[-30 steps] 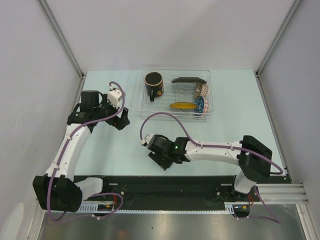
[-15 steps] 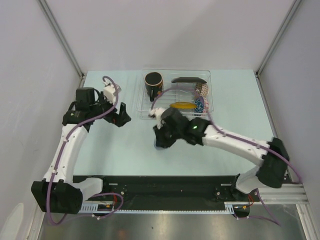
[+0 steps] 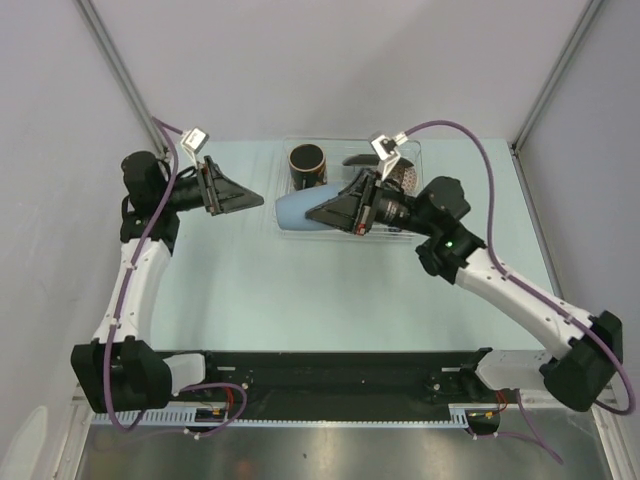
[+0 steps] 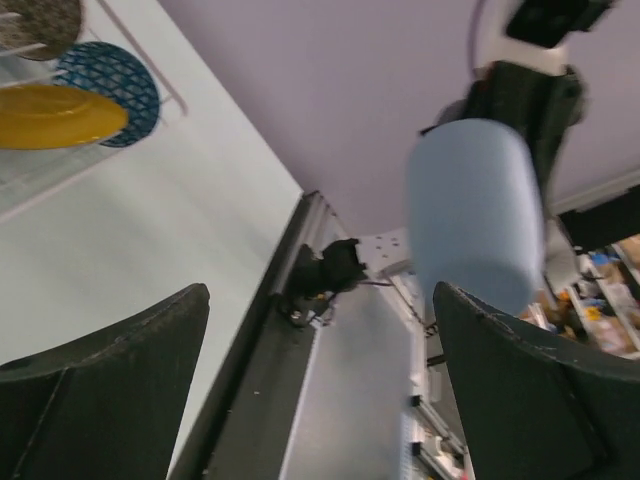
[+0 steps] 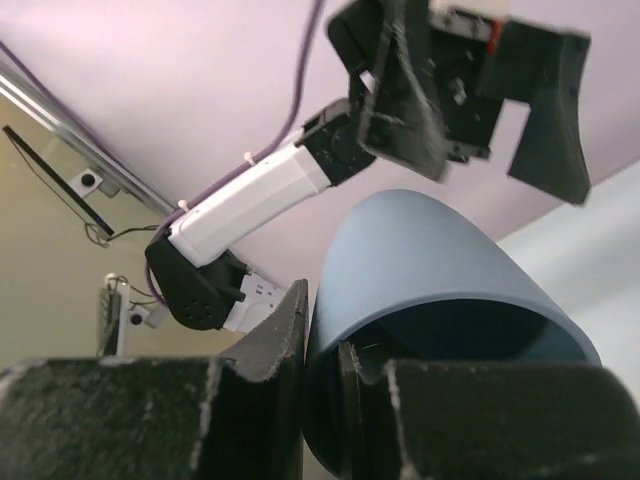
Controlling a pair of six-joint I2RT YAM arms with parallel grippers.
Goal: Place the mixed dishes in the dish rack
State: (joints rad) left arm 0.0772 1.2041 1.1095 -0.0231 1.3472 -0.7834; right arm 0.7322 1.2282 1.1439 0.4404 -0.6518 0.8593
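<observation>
My right gripper point(image 3: 318, 213) is shut on the rim of the light blue cup point(image 3: 294, 210), one finger inside and one outside. It holds the cup on its side in the air at the clear dish rack's point(image 3: 340, 142) near left corner. In the right wrist view the cup point(image 5: 440, 270) fills the space beside my fingers point(image 5: 270, 340). My left gripper point(image 3: 258, 198) is open and empty, raised, pointing right at the cup point(image 4: 475, 215). The rack holds the dark mug point(image 3: 307, 165), the black plate point(image 3: 362, 160), the yellow saucer point(image 4: 60, 113), the blue bowl point(image 4: 110, 80) and the red-white bowl point(image 4: 35, 20).
The pale green table point(image 3: 230, 280) lies below both raised arms. Grey walls stand at the left, right and back. The black base rail point(image 3: 330, 370) runs along the near edge.
My right arm has lifted the cup from low over the near table up to the rack's left side. My left arm has swung up and turned its open gripper towards the cup.
</observation>
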